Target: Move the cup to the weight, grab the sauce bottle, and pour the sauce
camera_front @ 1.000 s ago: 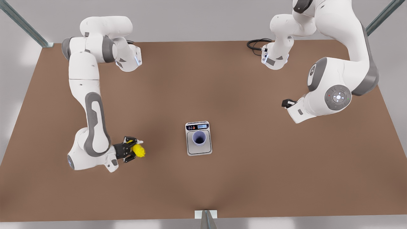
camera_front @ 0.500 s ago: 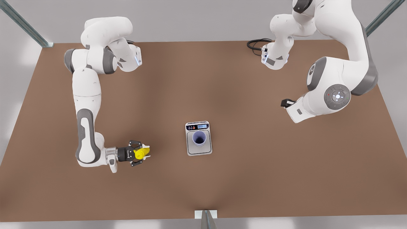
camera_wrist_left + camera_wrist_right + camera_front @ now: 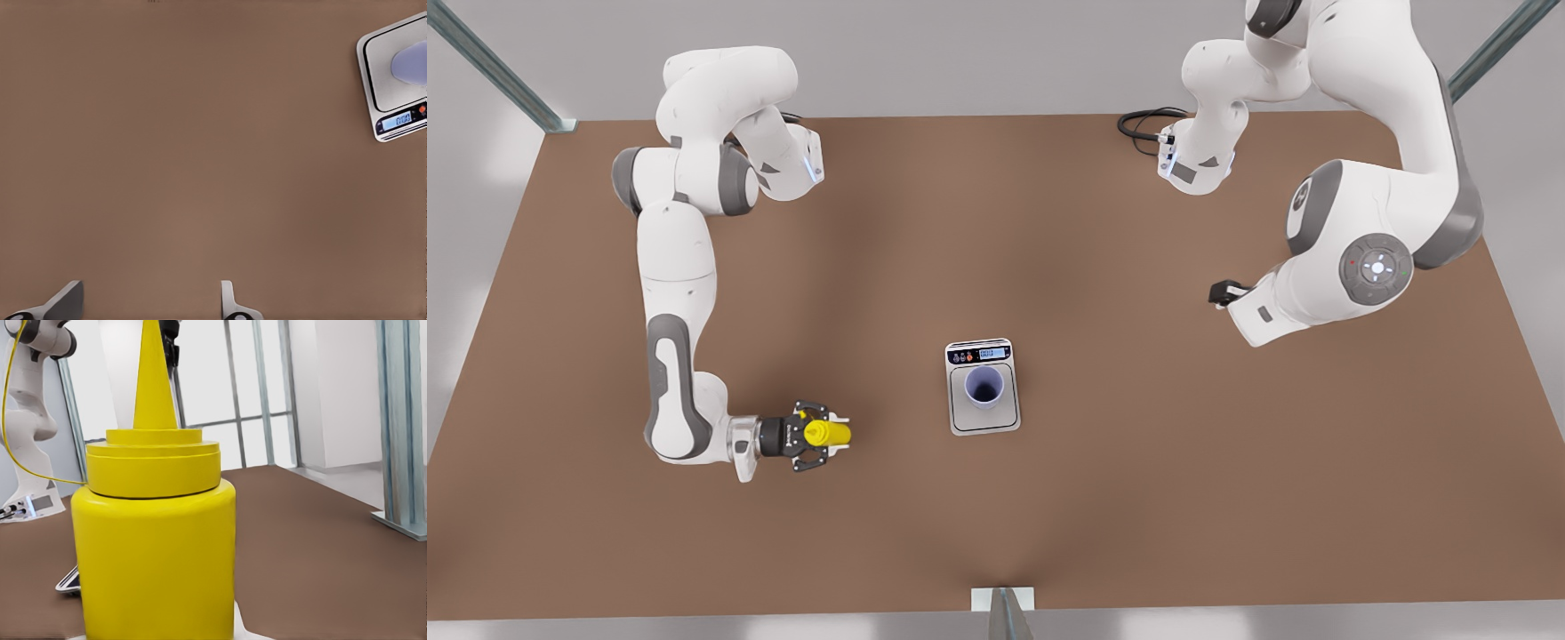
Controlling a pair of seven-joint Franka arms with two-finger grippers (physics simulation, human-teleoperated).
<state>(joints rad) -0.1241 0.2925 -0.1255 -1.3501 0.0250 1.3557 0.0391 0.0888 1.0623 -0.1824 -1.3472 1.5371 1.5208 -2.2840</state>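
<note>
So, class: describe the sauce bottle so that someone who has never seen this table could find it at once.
Start at the brown table and find the scale with the cup near its middle. Look toward the front view's left, to the right gripper closed on a small cylinder. That is the sauce bottle: bright yellow, with a pointed nozzle.

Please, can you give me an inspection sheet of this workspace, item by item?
Surface: brown table, no spills seen.
Job's things: cup stands on the weight; sauce bottle is off to the front view's left, apart from the weight.
Clutter: nothing seen.
Claws: right claw shut on the sauce bottle; left claw open, waiting at the front view's right.
Cables: black cable looped at the table's far edge.
Surroundings: metal frame posts, pale walls.
</note>
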